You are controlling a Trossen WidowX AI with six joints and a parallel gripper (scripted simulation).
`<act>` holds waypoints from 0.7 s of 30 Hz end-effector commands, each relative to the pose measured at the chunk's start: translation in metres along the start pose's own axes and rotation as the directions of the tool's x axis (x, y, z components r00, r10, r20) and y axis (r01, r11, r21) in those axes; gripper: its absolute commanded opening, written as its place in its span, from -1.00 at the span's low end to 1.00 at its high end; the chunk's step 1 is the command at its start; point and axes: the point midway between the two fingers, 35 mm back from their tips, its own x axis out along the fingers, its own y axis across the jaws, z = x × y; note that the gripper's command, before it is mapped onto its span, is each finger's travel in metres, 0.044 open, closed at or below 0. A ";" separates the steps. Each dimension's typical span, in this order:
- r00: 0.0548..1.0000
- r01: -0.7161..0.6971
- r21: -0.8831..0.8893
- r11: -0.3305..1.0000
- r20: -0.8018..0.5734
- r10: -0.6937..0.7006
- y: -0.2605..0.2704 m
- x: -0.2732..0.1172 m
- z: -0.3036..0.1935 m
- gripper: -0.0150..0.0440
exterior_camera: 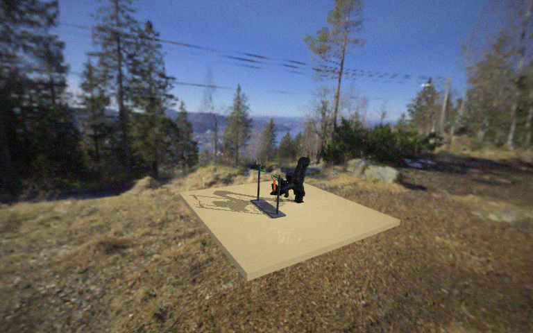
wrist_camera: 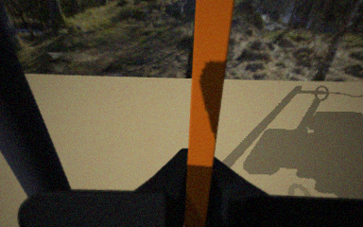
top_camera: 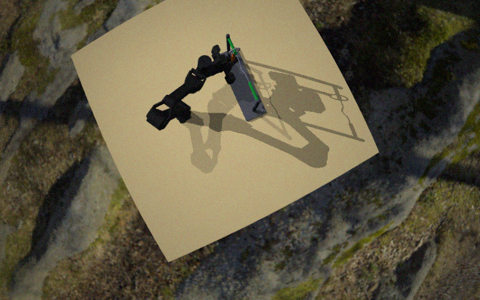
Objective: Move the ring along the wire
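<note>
The ring (top_camera: 232,54) (exterior_camera: 274,177) is around the wire at the inner end of the green part (top_camera: 230,43) beside the upper post (top_camera: 227,36) in the top view; this is the right post (exterior_camera: 277,200) in the exterior view. Whether it touches the wire is too small to tell. My gripper (wrist_camera: 192,156) is shut on the orange handle (top_camera: 232,57) (exterior_camera: 274,184) (wrist_camera: 206,95), which hangs roughly upright below the ring. The thin grey wire (top_camera: 244,69) bends toward the other green part (top_camera: 253,91) (exterior_camera: 261,170) near the other post (top_camera: 256,105) (exterior_camera: 258,186).
Both posts stand on a grey base plate (top_camera: 244,95) (exterior_camera: 268,208) on the tan table top (top_camera: 169,197) (exterior_camera: 314,231). A dark post (wrist_camera: 38,128) rises close at the left in the wrist view. Shadows of the arm and wire frame fall across the table.
</note>
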 end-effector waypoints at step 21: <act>1.000 0.003 0.002 1.000 -0.005 -0.003 0.000 0.004 -0.014 -1.00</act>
